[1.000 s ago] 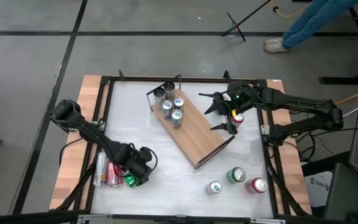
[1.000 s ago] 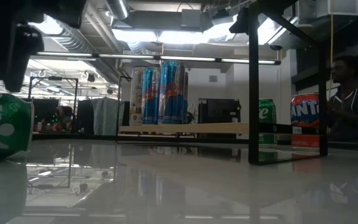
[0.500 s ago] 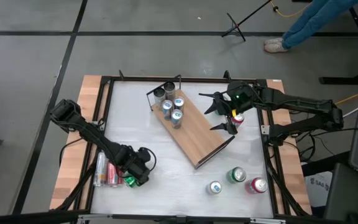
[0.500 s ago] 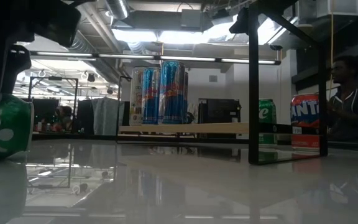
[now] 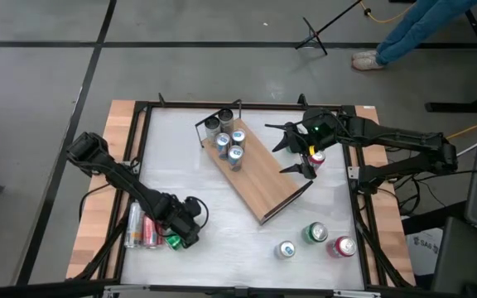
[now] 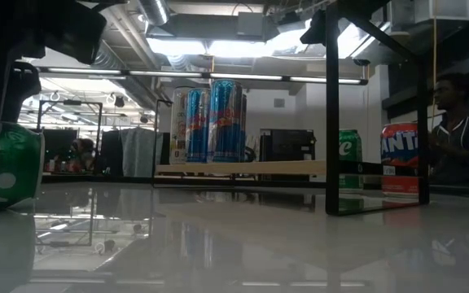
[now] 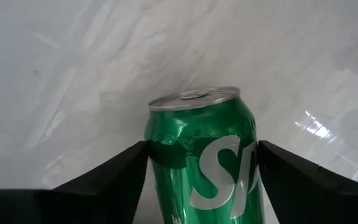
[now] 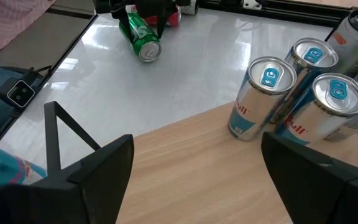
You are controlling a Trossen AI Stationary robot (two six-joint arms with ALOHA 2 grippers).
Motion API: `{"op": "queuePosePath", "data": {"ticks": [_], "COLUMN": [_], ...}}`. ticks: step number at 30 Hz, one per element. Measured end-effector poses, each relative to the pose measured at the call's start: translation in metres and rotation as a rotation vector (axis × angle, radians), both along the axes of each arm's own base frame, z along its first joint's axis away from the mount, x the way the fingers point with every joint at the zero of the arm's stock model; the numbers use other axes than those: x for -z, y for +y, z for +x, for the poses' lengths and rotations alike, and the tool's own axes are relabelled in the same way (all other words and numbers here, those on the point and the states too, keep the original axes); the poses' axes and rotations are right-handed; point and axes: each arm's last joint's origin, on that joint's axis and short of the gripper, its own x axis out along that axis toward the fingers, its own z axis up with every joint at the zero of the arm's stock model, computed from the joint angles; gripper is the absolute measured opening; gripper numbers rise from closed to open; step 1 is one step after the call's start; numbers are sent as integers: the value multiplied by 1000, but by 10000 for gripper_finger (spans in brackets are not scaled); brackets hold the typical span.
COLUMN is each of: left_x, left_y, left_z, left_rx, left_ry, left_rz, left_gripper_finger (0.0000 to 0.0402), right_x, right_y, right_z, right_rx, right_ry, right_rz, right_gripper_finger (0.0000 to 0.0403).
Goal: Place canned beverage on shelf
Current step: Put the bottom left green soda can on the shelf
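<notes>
Left gripper (image 5: 182, 234): fingers either side of a green can (image 7: 204, 155) lying on the white table (image 5: 180, 165), near its front left; contact seems light, hard to confirm.
Right gripper (image 5: 296, 151): spread wide, empty, over the shelf's far-right edge.
Shelf (image 5: 259, 178): set diagonally mid-table; five tall cans (image 5: 228, 141) clustered at its far end.
Loose cans (image 5: 315, 240): three upright, front right.
</notes>
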Motion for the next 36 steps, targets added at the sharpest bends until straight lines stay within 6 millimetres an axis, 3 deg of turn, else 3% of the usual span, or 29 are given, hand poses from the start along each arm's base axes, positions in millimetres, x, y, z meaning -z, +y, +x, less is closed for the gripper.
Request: {"op": "queuePosePath", "data": {"ticks": [10, 25, 36], "left_x": [1, 1, 25], "left_y": [1, -2, -12], "left_z": [1, 5, 6], "left_rx": [-5, -37, -50], "left_ry": [-15, -71, 42], "left_rz": [30, 26, 4], "left_gripper_finger": [352, 355, 355], "right_x": [0, 0, 0], "right_y": [0, 0, 0], "right_z": [0, 0, 0], "right_rx": [0, 1, 1], "right_ry": [0, 1, 1], "right_rz": [0, 0, 0], "right_gripper_finger": [342, 342, 342]}}
